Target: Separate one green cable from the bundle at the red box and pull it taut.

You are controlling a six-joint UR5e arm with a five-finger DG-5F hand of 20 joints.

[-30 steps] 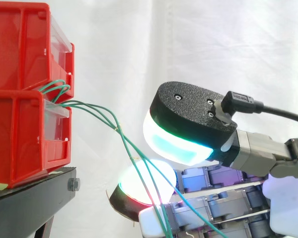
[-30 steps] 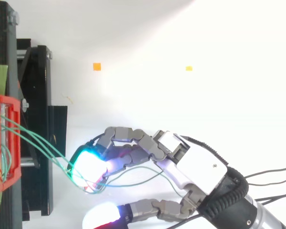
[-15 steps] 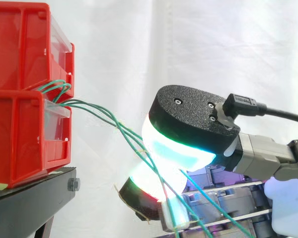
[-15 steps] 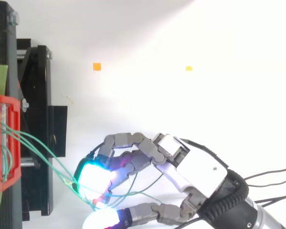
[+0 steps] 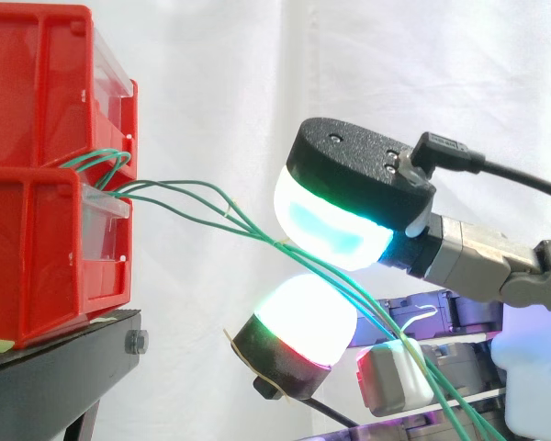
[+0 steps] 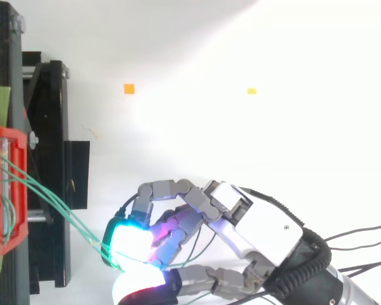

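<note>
Several green cables (image 5: 257, 230) slope from the red box (image 5: 37, 257) into the robot hand (image 6: 267, 225); its curled fingers (image 6: 162, 189) grasp them.

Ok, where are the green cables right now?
Side view: the green cables run from the red bins at left, down-right between the hand's curled fingers.

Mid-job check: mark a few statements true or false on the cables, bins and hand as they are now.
1. The green cables leave the front of the stacked red bins. True.
2. Only one cable reaches the hand. False: several run to it together.
3. The bins stand on a white table. False: they stand on a black stand.
4. The cables span the air between bins and hand. True.
</note>
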